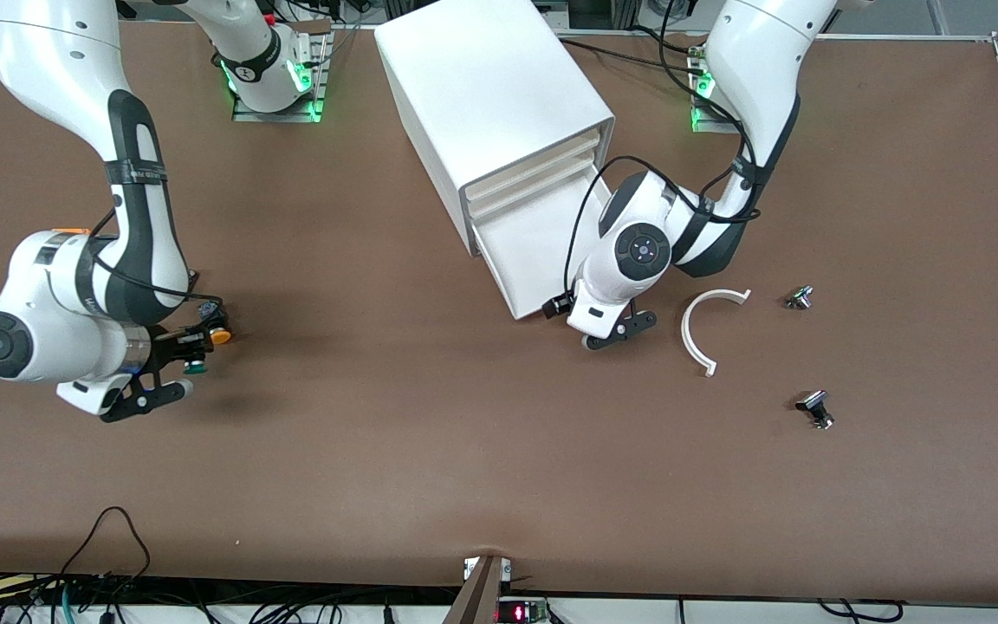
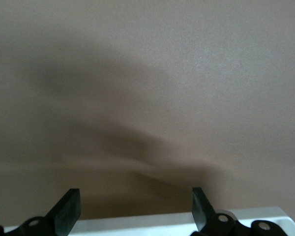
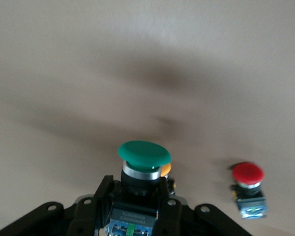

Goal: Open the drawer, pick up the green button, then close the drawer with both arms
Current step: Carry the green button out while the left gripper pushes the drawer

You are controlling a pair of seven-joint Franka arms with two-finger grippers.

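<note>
Front view: large white box-shaped cabinet (image 1: pixel 490 113) standing on brown table (image 1: pixel 430 451), lowest white tray drawer (image 1: pixel 534 251) pulled out toward the camera, the two drawers above it pushed in. Left gripper (image 1: pixel 616 334) low at the open drawer's front corner, fingers spread, holding nothing; contact with the drawer front not clear. Curved white plastic arc (image 1: pixel 707 334) lying just beside that gripper, toward the left arm's end of the table; two small dark metal parts (image 1: pixel 800 298) (image 1: pixel 816 409) near it, one nearer the camera than the other. Right gripper (image 1: pixel 171 355) over bare table toward the right arm's end, well apart from the cabinet, fingers pressed onto small push button with round green cap and dark body (image 1: pixel 195 367). Yellow-orange-capped button (image 1: pixel 219 335) showing just beside the green one; whether resting on the table or touching the gripper, cannot tell. Left wrist view: two black fingertips (image 2: pixel 69 209) set wide apart, nothing between them, a white edge at the frame's bottom, blurred brown tabletop filling the rest. Right wrist view: green-capped button (image 3: pixel 144 153) pinched by its dark body between the black fingers (image 3: pixel 103 189), cap pointing away from the wrist; a sliver of orange cap (image 3: pixel 165 169) peeking past it; red-capped button (image 3: pixel 248 174) lying on its side on the table near by, apart from the gripper.
</note>
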